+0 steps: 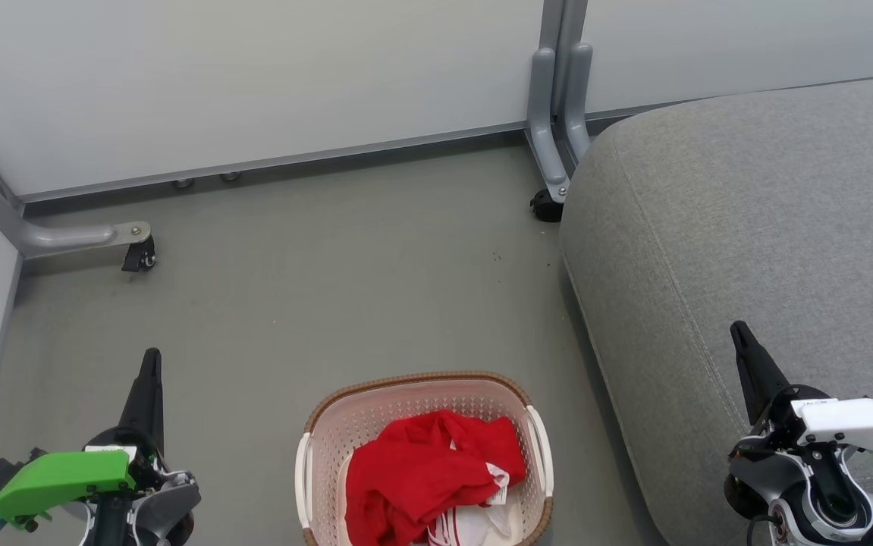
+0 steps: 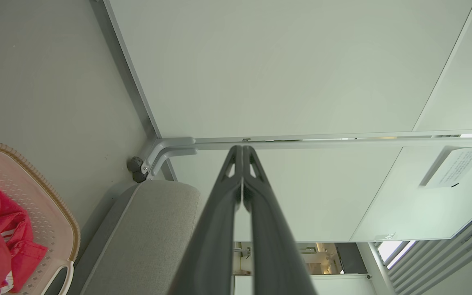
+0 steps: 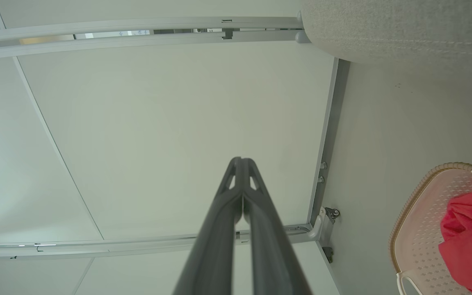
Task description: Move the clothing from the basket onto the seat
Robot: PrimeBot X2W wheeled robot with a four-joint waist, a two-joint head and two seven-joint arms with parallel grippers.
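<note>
A bright red fabric garment point(image 1: 428, 474) with white panels and red-and-white striped trim lies crumpled inside a cream perforated plastic laundry basket point(image 1: 421, 381) with a brown woven-look rim and white side handles. The red bulk fills the basket's middle and left, and the white and striped parts show at its near right. The basket stands on the grey floor point(image 1: 330, 288) at near centre. It is near the left edge of a large light-grey upholstered seat cushion point(image 1: 747, 212), with a strip of floor between them.

The left gripper point(image 1: 151, 368), with a green cover behind it, is at the near left, well apart from the basket. Its two long dark fingers are pressed together with nothing between them, and they point to the far side over the floor. In the left wrist view the fingers meet at the tips, with the basket and the garment off to the side.

The right gripper point(image 1: 741, 340), with a white cover behind it, is at the near right in front of the seat cushion. Its fingers are likewise closed on nothing and point to the far side. The garment lies between the two grippers and touches neither.

White partition panels point(image 1: 254, 76) on grey metal legs with castors point(image 1: 550, 121) stand at the far side.
</note>
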